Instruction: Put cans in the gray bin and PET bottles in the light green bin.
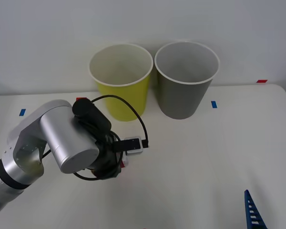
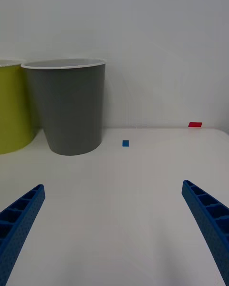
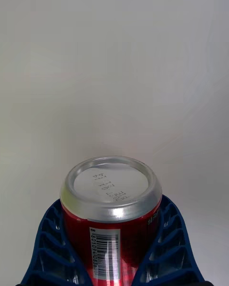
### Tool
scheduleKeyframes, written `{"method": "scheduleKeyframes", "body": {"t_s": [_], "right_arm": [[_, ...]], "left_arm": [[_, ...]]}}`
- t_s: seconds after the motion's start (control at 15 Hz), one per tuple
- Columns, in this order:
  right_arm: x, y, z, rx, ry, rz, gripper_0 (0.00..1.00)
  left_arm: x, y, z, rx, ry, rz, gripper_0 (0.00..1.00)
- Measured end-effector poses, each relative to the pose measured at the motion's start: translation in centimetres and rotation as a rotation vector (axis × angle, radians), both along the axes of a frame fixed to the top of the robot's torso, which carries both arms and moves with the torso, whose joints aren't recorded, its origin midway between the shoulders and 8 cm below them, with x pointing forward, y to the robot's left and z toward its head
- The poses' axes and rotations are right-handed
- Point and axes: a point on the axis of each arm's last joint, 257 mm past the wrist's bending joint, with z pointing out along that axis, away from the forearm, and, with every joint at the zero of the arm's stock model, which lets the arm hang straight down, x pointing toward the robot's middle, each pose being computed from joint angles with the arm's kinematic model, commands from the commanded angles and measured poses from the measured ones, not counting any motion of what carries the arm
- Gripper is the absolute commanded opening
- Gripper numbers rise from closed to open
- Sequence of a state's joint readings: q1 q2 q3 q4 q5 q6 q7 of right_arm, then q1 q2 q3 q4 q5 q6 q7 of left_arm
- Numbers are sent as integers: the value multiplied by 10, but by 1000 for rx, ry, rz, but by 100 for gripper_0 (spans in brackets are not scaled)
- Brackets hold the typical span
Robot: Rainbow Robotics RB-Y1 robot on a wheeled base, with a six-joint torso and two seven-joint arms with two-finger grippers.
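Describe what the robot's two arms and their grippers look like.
The left arm is built of rounded silver segments with a black wrist wrapped in looping black cables and a small white module. The left gripper has blue ribbed fingers with open lattice cells. The right gripper has matching blue ribbed fingers.

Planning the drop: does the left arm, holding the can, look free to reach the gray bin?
Probably yes: the left pincer grips the red can, and bare table lies before the open-topped gray bin; the light green bin stands beside it.
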State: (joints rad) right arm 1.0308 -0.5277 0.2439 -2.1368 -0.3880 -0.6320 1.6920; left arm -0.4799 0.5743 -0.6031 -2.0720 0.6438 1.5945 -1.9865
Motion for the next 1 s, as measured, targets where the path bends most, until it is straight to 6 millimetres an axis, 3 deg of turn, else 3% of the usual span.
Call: {"method": "scheduleKeyframes", "body": {"t_s": [0.53, 0.8, 1.0], "right_arm": [[0, 0, 0, 0, 0, 0, 100], [0, 0, 0, 0, 0, 0, 100], [0, 0, 0, 0, 0, 0, 100]], "left_arm": [[-9, -17, 43, -214, -37, 218, 3], [-10, -19, 51, -259, -34, 264, 2], [2, -24, 73, -327, -77, 265, 2]]}}
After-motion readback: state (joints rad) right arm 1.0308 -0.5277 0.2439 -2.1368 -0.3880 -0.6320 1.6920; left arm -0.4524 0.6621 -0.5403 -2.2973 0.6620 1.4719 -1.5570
